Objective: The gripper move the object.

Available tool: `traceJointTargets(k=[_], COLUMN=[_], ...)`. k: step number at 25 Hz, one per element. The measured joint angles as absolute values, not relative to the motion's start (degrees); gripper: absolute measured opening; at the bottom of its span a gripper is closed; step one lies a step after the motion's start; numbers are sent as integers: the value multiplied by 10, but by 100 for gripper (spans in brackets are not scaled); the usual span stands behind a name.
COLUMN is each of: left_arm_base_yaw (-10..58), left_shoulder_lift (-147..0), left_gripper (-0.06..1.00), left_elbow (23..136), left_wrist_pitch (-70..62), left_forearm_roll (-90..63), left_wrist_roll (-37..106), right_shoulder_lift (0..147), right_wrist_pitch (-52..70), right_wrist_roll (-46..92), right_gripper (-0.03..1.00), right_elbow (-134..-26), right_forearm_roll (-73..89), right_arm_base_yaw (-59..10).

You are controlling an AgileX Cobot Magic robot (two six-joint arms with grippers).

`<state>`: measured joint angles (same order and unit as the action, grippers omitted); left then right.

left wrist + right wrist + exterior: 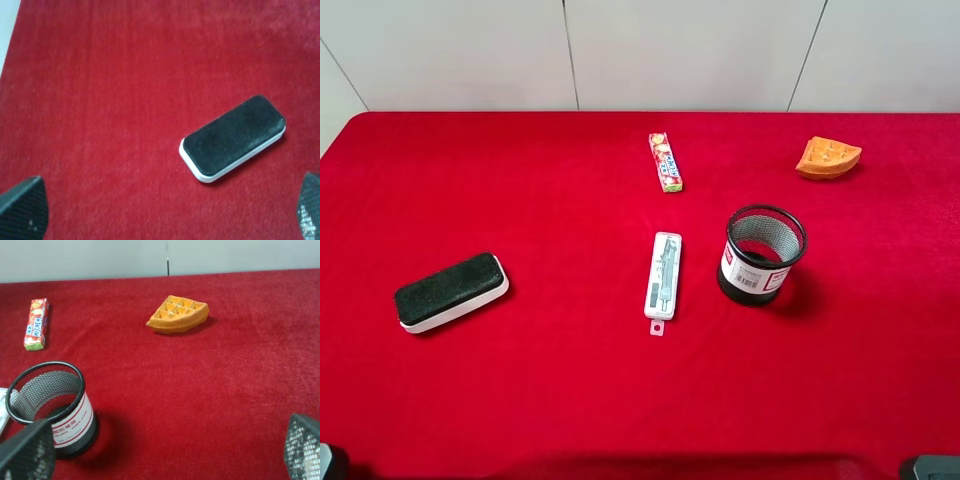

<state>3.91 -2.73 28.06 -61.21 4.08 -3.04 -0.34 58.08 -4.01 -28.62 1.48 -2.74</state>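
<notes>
- The red worktop [520, 400] carries five things, none of them touching a claw: the task looks not yet begun, and the whole move is left to do.
- Left claw [165, 210]: its two black prongs stand wide apart at the edges of the left wrist view, holding nothing. Just ahead of it, slightly toward its right prong, lies one eraser [233, 138], black-topped with a white base.
- The object [663, 275], one slim white bar with teal print and a small tab at its near end, lies flat mid-worktop, well apart from both claws, off to the right of the left claw and to the left of the right one.
- One candy stick [665, 162] lies farther out, beyond the object.
- Right claw [162, 450]: its prongs also stand wide and empty. One black mesh cup [52, 407] stands upright just ahead of its left prong.
- One orange waffle wedge [178, 314] lies well ahead of the right claw.
- Count: two claws, one of each thing.
</notes>
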Motion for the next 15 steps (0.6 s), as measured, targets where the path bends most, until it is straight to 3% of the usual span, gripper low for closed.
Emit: traceJointTargets(k=[15], left_arm_base_yaw=[39], left_shoulder_lift=[2], left_gripper=[99], left_elbow=[281], left_wrist_pitch=[-611], left_forearm_roll=[41], left_wrist_roll=[-27], right_shoulder_lift=[-3], right_wrist_pitch=[581], right_wrist_roll=[-40], right_gripper=[69], right_elbow=[-286], right_forearm_roll=[15], right_arm_base_yaw=[-27])
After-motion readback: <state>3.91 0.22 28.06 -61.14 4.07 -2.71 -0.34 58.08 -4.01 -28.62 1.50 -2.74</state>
